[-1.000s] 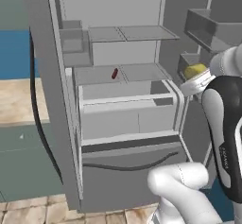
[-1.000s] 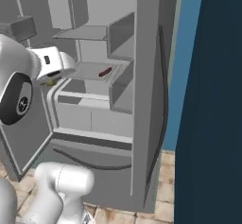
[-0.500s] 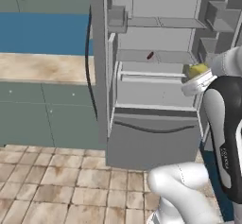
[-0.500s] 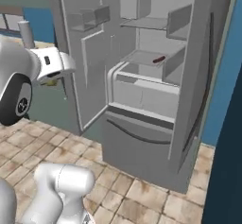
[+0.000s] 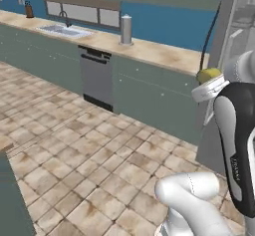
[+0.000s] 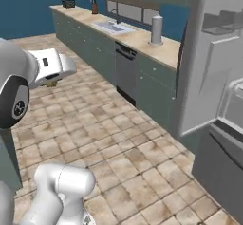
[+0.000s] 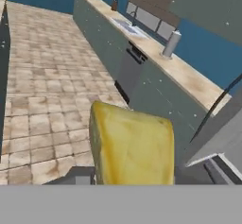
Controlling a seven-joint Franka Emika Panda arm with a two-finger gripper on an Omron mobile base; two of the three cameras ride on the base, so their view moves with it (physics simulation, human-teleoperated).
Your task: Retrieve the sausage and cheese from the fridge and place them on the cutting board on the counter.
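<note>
Kitchen, tiled floor (image 5: pixel 74 145); counter (image 5: pixel 149 51) alongside; fridge (image 6: pixel 213 77) open. My gripper (image 7: pixel 127 183): jaws clamped on 1 cheese (image 7: pixel 130 147).

A: What lies along that run of cabinets?

B: A sink (image 5: pixel 63 30) with a faucet (image 5: pixel 63 17) behind it, set in about midway along. Just this side stands an upright grey cylinder (image 5: pixel 126 29).

A: And below?

B: A grey dishwasher (image 5: pixel 96 78) between the green cabinet fronts (image 5: pixel 149 99). Tan floor tiles (image 5: pixel 84 165) spread in front.

A: Further back?

B: A small dark knife block (image 6: pixel 94 6) and a dark box (image 6: pixel 69 3), beneath the blue wall (image 5: pixel 164 28).
</note>
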